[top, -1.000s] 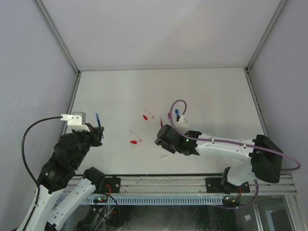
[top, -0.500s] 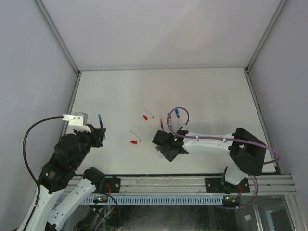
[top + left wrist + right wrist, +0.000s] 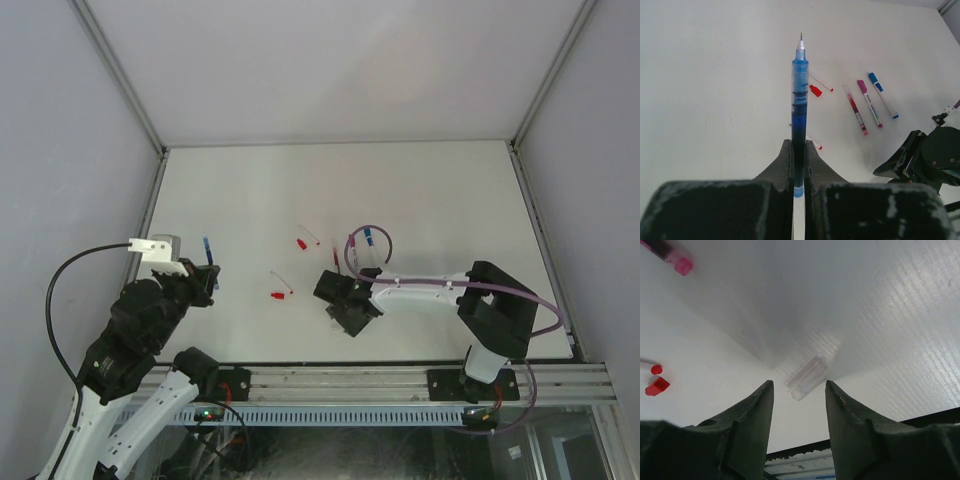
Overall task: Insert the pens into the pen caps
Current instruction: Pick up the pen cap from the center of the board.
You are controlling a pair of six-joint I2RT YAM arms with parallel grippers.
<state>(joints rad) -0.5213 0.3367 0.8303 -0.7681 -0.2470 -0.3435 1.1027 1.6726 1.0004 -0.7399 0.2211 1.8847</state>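
Your left gripper (image 3: 799,167) pinches the blue pen (image 3: 799,100), tip sticking out ahead. Your right gripper (image 3: 799,390) hangs spread just over a clear cap (image 3: 807,377) on the table (image 3: 890,315), not touching it.

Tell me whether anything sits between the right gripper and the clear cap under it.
Nothing visible does. The clear cap lies bare on the table, in line with the gap between the open fingers of the right gripper.

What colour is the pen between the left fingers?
Blue pen, clearest in the left wrist view.
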